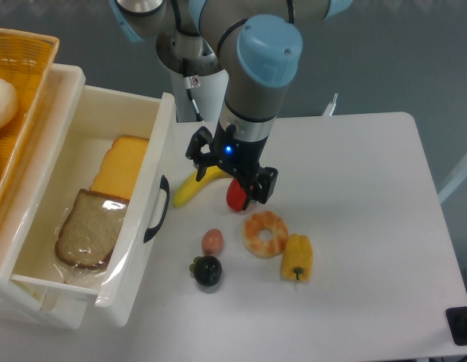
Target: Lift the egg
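Egg (212, 240) lying free on the table (369, 196), near its front-left edge.

It is seen below the gripper (231, 175), untouched, long axis roughly upright in frame; the fingers are wide open.

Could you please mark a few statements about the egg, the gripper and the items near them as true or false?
1. The egg lies on the table, just above the dark grape cluster. True.
2. The gripper is clamped on the egg. False: it is apart from the egg, over the banana and red fruit.
3. The drawer is open, with a bread slice inside. True.
4. The egg sits inside the drawer. False: it lies on the table, right of the drawer.
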You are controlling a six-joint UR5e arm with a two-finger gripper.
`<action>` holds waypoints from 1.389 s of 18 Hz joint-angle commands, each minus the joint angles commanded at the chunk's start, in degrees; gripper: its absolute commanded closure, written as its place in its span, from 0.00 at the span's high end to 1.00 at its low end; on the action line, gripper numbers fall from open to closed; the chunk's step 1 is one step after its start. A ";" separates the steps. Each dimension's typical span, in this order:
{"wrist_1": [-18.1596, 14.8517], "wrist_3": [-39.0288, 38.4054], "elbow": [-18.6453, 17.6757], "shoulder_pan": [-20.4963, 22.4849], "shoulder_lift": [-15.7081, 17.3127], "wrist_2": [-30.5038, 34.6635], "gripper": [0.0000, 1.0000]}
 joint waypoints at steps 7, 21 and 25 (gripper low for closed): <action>0.35 0.97 -0.44 0.44 0.61 0.00 1.00; 7.65 -1.76 -8.00 -0.79 0.35 1.93 1.00; 7.56 -1.14 -7.82 -0.70 -0.44 1.58 1.00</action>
